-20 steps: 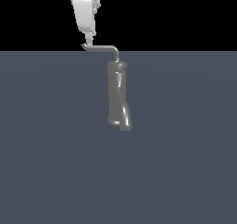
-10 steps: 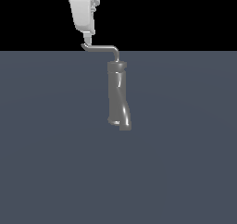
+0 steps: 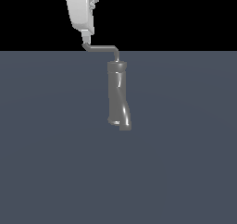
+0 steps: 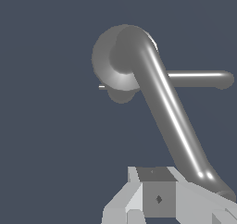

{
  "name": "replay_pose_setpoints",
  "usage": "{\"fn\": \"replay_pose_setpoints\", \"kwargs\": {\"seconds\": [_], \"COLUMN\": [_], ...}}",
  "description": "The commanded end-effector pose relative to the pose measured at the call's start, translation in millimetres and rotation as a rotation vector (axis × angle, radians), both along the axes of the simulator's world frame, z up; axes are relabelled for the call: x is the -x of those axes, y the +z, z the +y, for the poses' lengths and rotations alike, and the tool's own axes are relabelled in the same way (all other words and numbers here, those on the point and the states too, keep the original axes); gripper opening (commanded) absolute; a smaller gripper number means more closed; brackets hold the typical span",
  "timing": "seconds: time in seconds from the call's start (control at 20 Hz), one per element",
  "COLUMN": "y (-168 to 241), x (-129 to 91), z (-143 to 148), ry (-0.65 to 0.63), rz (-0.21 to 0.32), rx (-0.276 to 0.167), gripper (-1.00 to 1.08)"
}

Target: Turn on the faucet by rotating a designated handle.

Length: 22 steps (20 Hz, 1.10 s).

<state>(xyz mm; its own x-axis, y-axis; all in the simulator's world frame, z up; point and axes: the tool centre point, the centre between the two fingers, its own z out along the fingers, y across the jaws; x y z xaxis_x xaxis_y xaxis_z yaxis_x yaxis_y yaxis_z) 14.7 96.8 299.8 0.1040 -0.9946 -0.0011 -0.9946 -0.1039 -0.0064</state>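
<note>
The desk is a flat slate-grey plane filling the lower part of the exterior view, under a black background. On it stands the faucet, a glossy dark grey, slightly twisted column near the middle, a little toward the exterior view's right of my tool. From its top rises the handle, a thin grey rod that bends and runs level toward the exterior view's left, ending in a small hooked tip. My tool hangs white from above, its tip right at that hooked end, apparently touching it. In the wrist view the handle stretches from the faucet's round top down to my tool, whose pale blocks sit against the rod's end. I cannot tell whether my tool is open or closed.
</note>
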Motion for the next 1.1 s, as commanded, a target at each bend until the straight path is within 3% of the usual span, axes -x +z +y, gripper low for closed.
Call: {"fn": "replay_pose_setpoints", "kwargs": {"seconds": [0.0,0.2,1.05], "y": [-0.1,0.1,0.0], "x": [11.0,11.7,59.3], "z": [0.5,0.1,-45.6], "ry": [0.002,0.001,0.001], "rz": [0.006,0.001,0.005], "rx": [0.002,0.002,0.002], "gripper": [-1.0,-1.0,-1.0]}}
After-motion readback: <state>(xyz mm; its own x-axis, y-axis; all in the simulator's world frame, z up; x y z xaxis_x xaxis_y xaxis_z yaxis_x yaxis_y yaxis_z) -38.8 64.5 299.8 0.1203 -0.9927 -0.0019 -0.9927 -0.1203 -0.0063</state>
